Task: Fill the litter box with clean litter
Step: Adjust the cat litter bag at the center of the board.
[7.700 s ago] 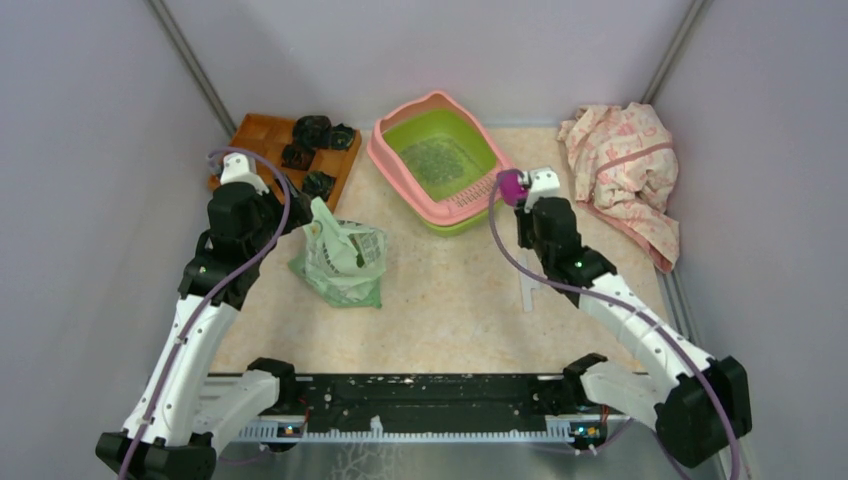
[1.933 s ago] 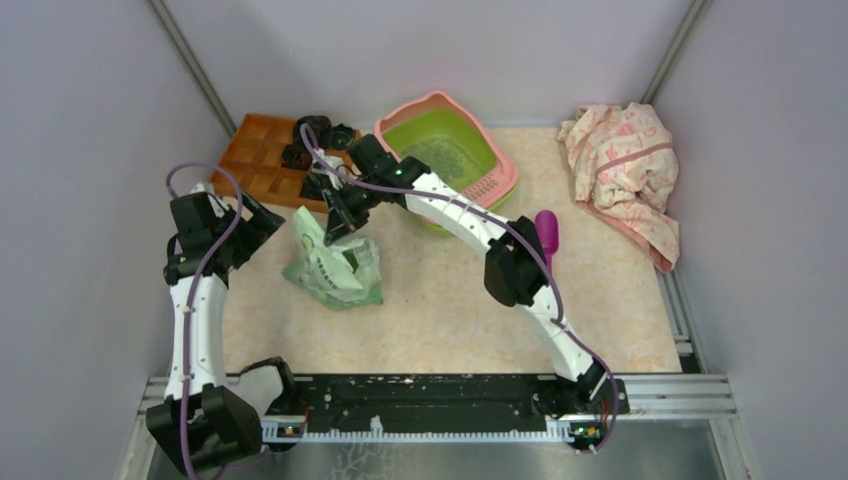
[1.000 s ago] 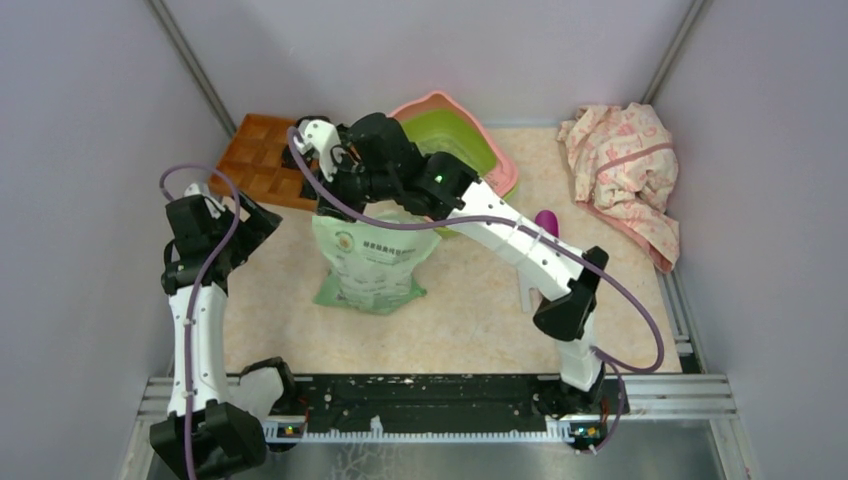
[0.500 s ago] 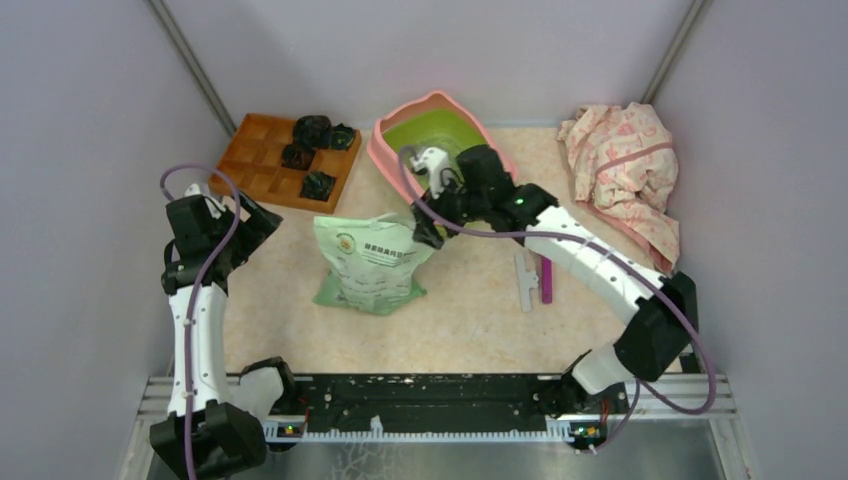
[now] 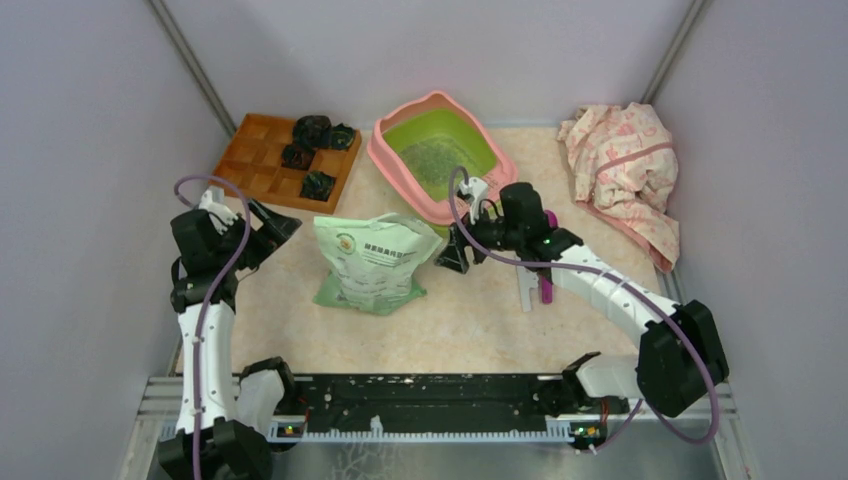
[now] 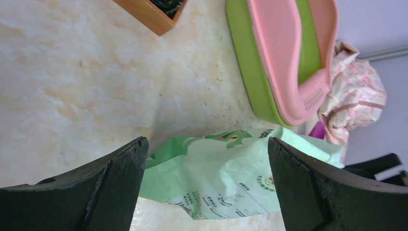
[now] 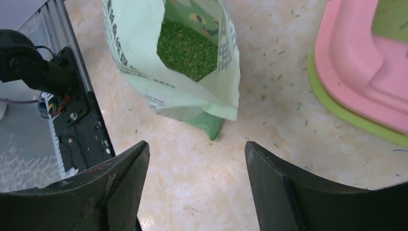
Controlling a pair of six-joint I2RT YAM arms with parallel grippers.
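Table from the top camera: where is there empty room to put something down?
The near strip of table between the bag and the base rail is bare. So is the gap between the litter box and the cloth. It is crowded between bag and litter box, where the right gripper hangs.

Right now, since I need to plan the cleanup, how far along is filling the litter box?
Done: a thin patch of litter lies in the litter box, covering only part of the floor. In hand: nothing; the right hand is open beside the open bag, the left hand open too. Left: the bag holds plenty of granules, so more pouring seems needed.
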